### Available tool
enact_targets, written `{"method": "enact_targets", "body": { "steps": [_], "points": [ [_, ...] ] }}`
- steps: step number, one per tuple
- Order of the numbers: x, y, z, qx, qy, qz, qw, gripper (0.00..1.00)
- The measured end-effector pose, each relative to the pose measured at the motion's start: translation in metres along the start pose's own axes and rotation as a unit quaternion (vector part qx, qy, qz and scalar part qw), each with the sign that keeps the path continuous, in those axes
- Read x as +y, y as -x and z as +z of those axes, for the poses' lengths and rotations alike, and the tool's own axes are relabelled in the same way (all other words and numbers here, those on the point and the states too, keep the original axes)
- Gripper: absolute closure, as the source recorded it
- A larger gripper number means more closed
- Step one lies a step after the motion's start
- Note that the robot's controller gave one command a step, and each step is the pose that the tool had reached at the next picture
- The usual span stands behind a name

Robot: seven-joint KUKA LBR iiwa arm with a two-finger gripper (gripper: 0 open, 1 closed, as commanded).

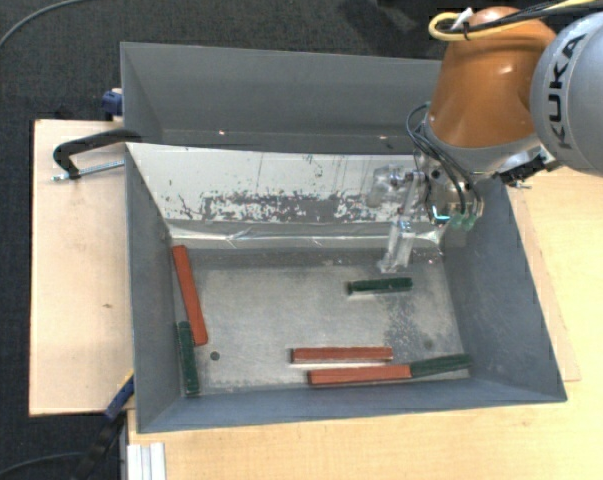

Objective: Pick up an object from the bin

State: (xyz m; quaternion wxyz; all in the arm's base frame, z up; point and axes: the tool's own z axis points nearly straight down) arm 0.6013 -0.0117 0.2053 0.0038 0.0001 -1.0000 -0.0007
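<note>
My gripper (394,260) hangs over the right back part of the bin floor, its tip just above and slightly behind a short dark green stick (379,287). That stick lies flat, nearly crosswise, and nothing shows between gripper and stick. Farther toward the front lie two red-brown sticks, one (341,354) just behind the other (359,374), both flat and roughly parallel.
A second dark green stick (441,366) lies at the front right, end to end with the front red-brown one. Along the left wall lie a long red-brown stick (189,295) and a dark green stick (188,358). The arm's orange cover sits over the bin's right back corner.
</note>
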Motion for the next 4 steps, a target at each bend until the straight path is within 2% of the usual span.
{"method": "enact_targets", "body": {
  "steps": [1, 2, 3, 4],
  "points": [
    [-0.036, -0.027, 0.115, 0.0004, 0.0, 0.037, 0.9993, 0.0],
    [-0.031, -0.011, 0.136, -0.0058, 0.0, 0.029, 0.9996, 0.0],
    [-0.031, -0.011, 0.134, -0.0064, 0.0, 0.029, 0.9996, 1.0],
    [-0.018, -0.022, -0.006, -0.0114, 0.0, 0.037, 0.9992, 1.0]
  ]
}}
